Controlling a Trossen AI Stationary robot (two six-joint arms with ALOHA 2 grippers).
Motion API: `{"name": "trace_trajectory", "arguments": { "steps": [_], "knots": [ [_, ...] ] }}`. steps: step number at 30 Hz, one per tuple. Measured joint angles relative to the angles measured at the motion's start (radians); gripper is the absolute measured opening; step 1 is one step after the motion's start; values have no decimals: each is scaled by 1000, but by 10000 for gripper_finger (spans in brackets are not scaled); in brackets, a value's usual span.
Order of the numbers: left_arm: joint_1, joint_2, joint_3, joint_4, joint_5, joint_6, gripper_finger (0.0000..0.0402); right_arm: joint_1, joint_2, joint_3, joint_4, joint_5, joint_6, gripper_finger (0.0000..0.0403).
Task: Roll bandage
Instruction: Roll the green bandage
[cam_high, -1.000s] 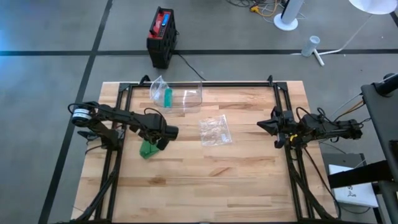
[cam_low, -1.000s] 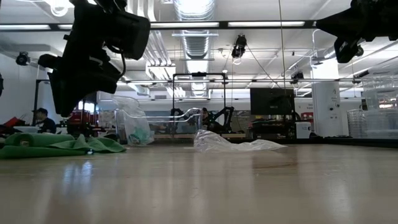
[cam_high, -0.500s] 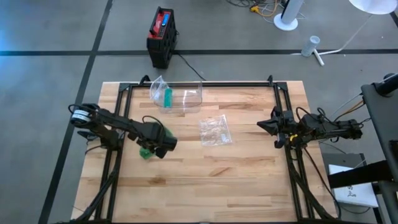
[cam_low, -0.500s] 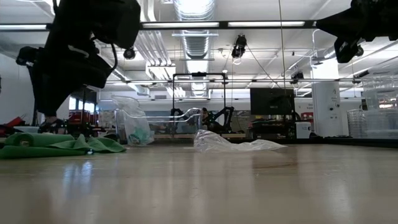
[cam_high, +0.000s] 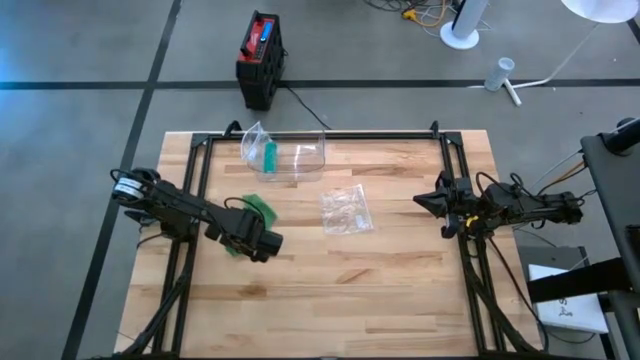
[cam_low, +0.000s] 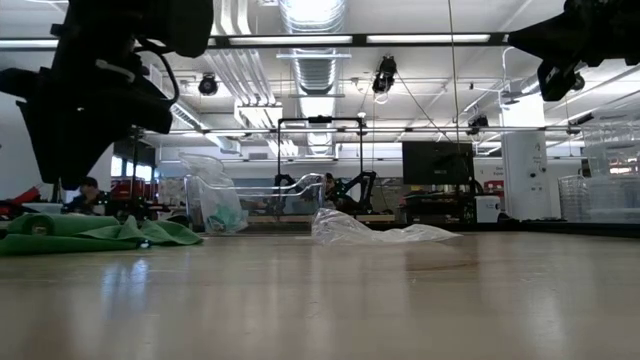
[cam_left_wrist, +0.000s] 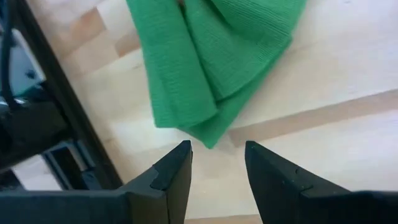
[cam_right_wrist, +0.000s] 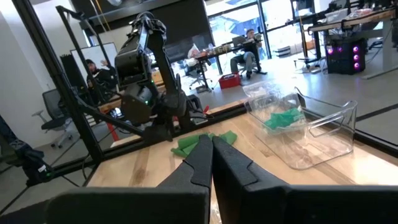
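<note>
The green bandage (cam_left_wrist: 217, 56) lies loose on the wood table in flat overlapping folds, at the left (cam_high: 256, 208); the low view shows it as a low heap (cam_low: 90, 232). My left gripper (cam_left_wrist: 217, 149) hangs above the table, pointing down, just off the bandage's near end (cam_high: 262, 243). It is open, with bare wood between its fingers. My right gripper (cam_high: 420, 202) waits at the table's right side, level and shut (cam_right_wrist: 211, 142).
A clear plastic container (cam_high: 290, 155) with a green item (cam_high: 269, 153) inside stands at the far edge. A clear plastic bag (cam_high: 346, 210) lies mid-table. Black frame rails (cam_high: 190, 200) run along the left and right sides. Bare wood lies toward the near edge.
My left gripper has swung toward the table's near edge and rolled about its own axis, staying at the same height. It has uncovered part of the bandage on its far side. The bandage has not moved.
</note>
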Motion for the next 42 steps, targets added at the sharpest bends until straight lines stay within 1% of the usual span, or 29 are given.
{"name": "trace_trajectory", "arguments": {
  "steps": [11, 21, 25, 26, 28, 34, 42],
  "knots": [
    [0, 0, 0, 23, 1, -17, 142, 0, 0, 0, 0, 0, 0, 1],
    [-1, 1, 0, 23, -51, -33, 142, 0, 0, 0, 0, 0, 0, 1],
    [-18, 0, -24, 24, -111, -42, 142, 0, 0, 0, 0, 0, 0, 4],
    [-19, -5, -37, 29, -113, -52, 142, 0, 0, 0, 0, 0, 0, 3],
    [-19, -20, -65, 52, -112, -80, 142, 0, 0, 0, 0, 0, 0, 1],
    [-19, -79, -138, 201, -119, -113, 142, 0, 0, 0, 0, 0, 0, 4],
    [-19, -85, -145, 208, -119, -126, 142, 0, 0, 0, 0, 0, 0, 3]
  ]
}}
